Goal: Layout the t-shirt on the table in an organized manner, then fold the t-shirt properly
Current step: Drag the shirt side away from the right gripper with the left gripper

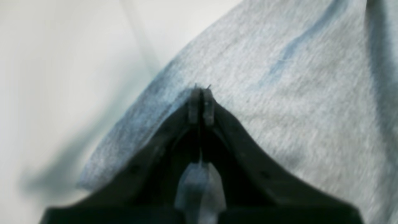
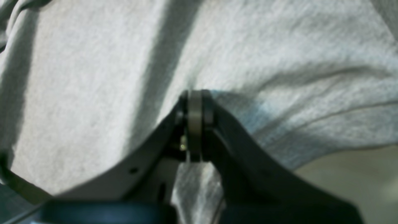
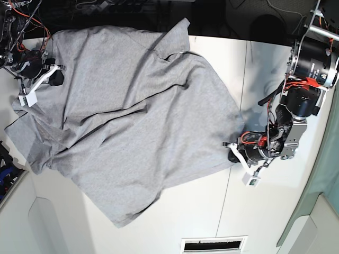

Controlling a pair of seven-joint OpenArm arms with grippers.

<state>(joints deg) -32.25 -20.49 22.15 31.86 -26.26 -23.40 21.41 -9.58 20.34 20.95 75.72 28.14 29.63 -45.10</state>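
Note:
The light grey t-shirt point(image 3: 127, 111) lies rumpled and skewed across the white table point(image 3: 265, 211), with no lettering showing. At the shirt's right-hand corner in the base view, my left gripper point(image 3: 233, 152) is shut on the hem. The left wrist view shows its fingertips point(image 1: 201, 93) pressed together with a strip of the t-shirt point(image 1: 279, 109) pinched between them. Far left in the base view, my right gripper point(image 3: 54, 75) is shut on the cloth. In its wrist view that gripper point(image 2: 195, 96) clamps a fold of the t-shirt point(image 2: 93, 93).
A thin dark seam point(image 3: 244, 79) runs across the table to the right of the shirt. A vent grille point(image 3: 214, 245) sits at the near edge. Dark space lies beyond the far edge, and a blue object point(image 3: 5, 164) stands off the table's left side.

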